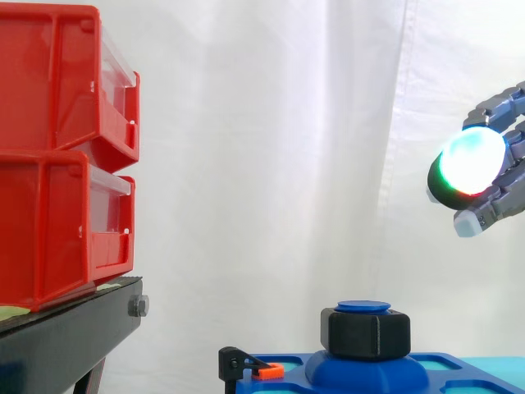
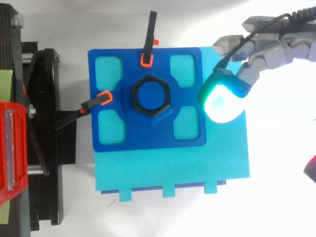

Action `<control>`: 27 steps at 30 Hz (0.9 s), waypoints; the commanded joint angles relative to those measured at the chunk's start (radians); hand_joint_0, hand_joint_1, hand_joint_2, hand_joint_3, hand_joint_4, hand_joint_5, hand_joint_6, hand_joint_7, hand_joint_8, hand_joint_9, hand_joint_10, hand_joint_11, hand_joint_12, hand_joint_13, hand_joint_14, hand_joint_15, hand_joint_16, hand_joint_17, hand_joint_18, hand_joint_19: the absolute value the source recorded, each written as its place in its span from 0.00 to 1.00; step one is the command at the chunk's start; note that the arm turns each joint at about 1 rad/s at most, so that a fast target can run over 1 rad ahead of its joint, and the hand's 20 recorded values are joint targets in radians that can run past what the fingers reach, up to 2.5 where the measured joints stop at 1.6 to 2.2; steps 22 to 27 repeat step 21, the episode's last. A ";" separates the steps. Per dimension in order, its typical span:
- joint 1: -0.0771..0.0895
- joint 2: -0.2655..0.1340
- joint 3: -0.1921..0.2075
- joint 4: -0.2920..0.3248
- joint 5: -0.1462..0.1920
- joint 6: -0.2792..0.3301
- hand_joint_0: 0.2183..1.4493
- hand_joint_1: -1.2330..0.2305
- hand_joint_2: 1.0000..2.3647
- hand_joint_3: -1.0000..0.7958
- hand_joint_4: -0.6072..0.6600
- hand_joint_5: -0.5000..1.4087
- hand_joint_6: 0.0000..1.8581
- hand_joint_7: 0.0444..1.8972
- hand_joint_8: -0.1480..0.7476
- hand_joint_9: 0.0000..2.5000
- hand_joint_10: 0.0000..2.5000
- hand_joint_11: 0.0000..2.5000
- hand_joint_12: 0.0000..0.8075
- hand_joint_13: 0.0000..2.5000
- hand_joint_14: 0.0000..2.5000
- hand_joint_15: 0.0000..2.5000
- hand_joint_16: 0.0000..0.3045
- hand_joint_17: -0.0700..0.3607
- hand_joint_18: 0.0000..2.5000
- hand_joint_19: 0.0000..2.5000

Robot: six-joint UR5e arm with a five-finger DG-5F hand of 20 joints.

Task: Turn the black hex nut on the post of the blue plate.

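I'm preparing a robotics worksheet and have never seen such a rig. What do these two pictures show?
One picture is taken level from the side, the other from above; both show the same work. The grey jointed thing is a robot's hand; the glowing thing is a lit ball. It hangs open beside and above the work, holding the ball. Below lies a blue plate on a turquoise base, with two black-and-orange clamps at its edges. A black hex nut sits on the plate's blue post. Red bins stand on a black stand.
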 commanded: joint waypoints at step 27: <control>0.000 0.000 0.000 0.000 0.000 -0.001 0.18 0.52 0.00 0.28 0.45 0.13 0.27 0.31 0.32 0.00 0.00 0.00 0.42 0.00 0.00 0.00 0.20 0.47 0.00 0.02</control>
